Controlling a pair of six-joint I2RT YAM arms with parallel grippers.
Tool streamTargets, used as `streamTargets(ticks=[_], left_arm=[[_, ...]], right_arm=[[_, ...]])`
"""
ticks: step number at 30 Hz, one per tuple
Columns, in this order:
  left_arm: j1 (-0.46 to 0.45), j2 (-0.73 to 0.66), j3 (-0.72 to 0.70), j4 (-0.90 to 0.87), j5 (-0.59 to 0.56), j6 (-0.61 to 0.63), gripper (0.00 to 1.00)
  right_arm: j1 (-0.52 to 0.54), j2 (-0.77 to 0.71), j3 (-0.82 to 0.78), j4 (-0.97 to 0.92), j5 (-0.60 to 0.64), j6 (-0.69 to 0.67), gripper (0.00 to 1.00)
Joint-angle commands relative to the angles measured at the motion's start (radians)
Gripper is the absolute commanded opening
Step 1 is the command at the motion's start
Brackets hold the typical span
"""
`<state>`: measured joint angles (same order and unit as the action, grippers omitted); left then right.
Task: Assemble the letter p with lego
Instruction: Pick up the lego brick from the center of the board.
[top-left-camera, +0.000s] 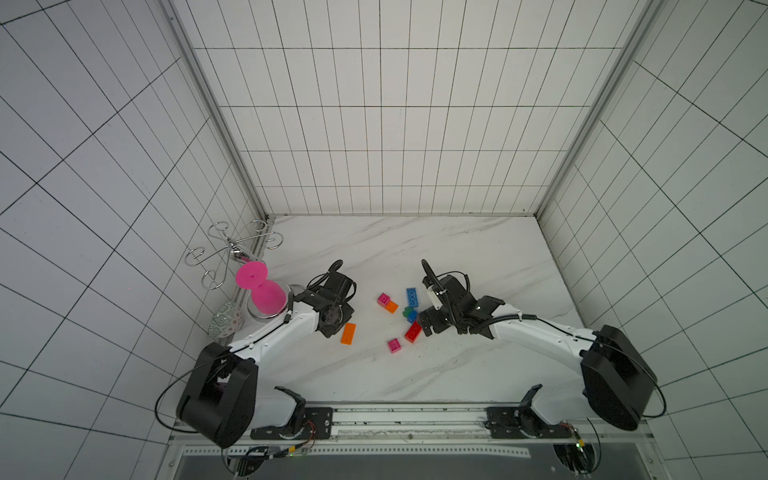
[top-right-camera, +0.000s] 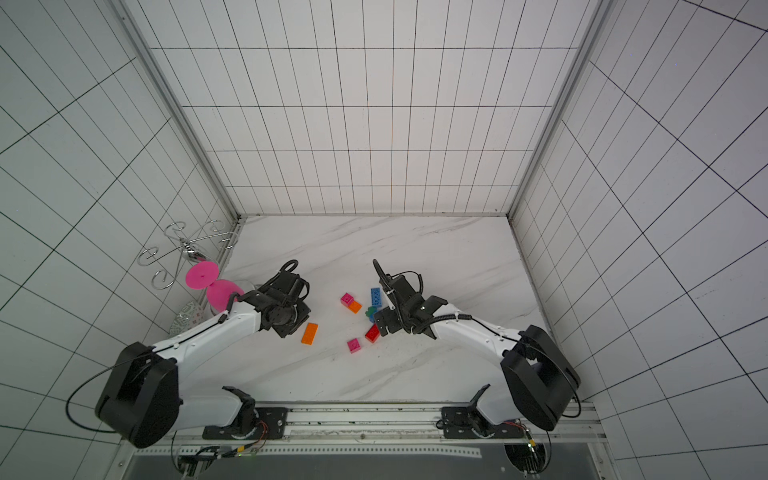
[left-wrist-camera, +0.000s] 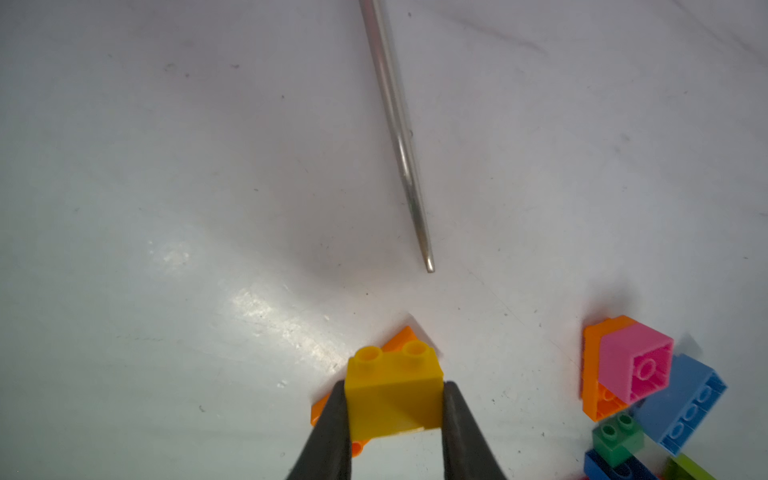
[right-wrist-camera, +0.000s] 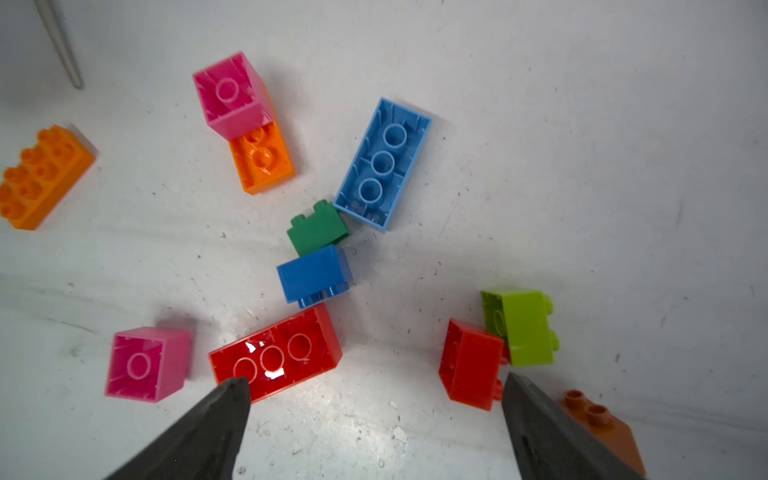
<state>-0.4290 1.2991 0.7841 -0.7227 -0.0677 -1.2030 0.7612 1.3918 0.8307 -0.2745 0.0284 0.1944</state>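
White marble-look tabletop (top-left-camera: 415, 249) between tiled walls is your workspace, and the loose lego (top-left-camera: 412, 296) sits scattered near the middle of both top views.

Your left gripper (left-wrist-camera: 395, 388) is pinching a small yellow brick (left-wrist-camera: 392, 374), studs up, at the lower centre of the left wrist frame. The long orange brick (top-left-camera: 348, 333) peeks out just behind and beneath it. You cannot tell from these views whether the two touch.

Your right gripper (right-wrist-camera: 376, 382) is spread wide and holds nothing. One tip lies over the end of the long red brick (right-wrist-camera: 276, 359), low in the right wrist frame. The other tip is beside a small red brick (right-wrist-camera: 471, 365) that touches a lime brick (right-wrist-camera: 521, 326). A pink brick (right-wrist-camera: 145, 363) lies at lower left.

No letter shape is standing yet, so you look to be at the first joint: yellow onto orange.

Next, square the yellow brick over the orange studs and press straight down. The orange brick lies free on a smooth top and may skid, so you might brace it with your free right gripper.
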Motion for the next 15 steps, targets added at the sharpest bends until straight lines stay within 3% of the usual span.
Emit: streamTargets(ticks=[1,8,15], left_arm=[[0.006,-0.069,0.029,-0.021,0.043,-0.001,0.22],[-0.019,-0.141,-0.024,0.135,0.310,-0.075,0.19],[-0.180,-0.139,-0.050,0.349,0.422,-0.265,0.19]], right_arm=[[0.009,-0.080,-0.045,0.046,-0.028,0.020,0.99],[0.009,-0.301,-0.123,0.150,-0.014,0.201,0.99],[0.006,-0.372,-0.221,0.274,-0.109,0.349,0.99]])
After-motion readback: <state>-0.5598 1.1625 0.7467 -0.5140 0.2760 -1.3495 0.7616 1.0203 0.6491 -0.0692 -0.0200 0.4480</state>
